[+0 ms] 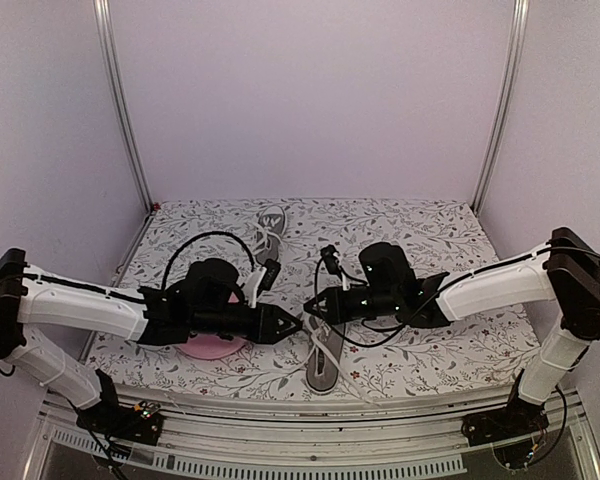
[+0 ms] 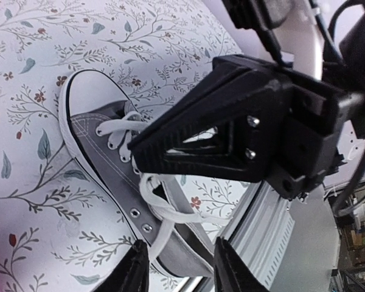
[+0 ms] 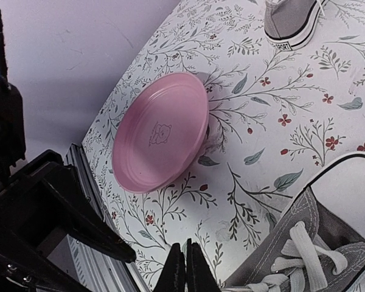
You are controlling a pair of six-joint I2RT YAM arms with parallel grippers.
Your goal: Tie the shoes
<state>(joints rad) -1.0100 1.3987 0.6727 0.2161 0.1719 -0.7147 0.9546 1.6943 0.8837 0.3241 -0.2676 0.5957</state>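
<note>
One grey shoe (image 1: 322,370) lies near the table's front edge, its toe pointing away. Its white laces (image 2: 155,194) are crossed loosely over the tongue. My left gripper (image 2: 179,271) hovers over the heel end with its fingers apart, and one lace strand runs down beside the left finger (image 2: 134,271). My right gripper (image 3: 185,271) is shut, its tip (image 2: 135,156) just above the laces, and I see nothing between its fingers. The two grippers (image 1: 292,325) (image 1: 311,307) nearly meet tip to tip above this shoe. The other shoe (image 1: 271,222) sits at the back of the table.
A round pink plate (image 3: 161,131) lies left of the near shoe, partly under my left arm (image 1: 212,347). The table's metal front rail (image 2: 274,231) runs right behind the shoe's heel. White walls and upright posts close in the sides and back.
</note>
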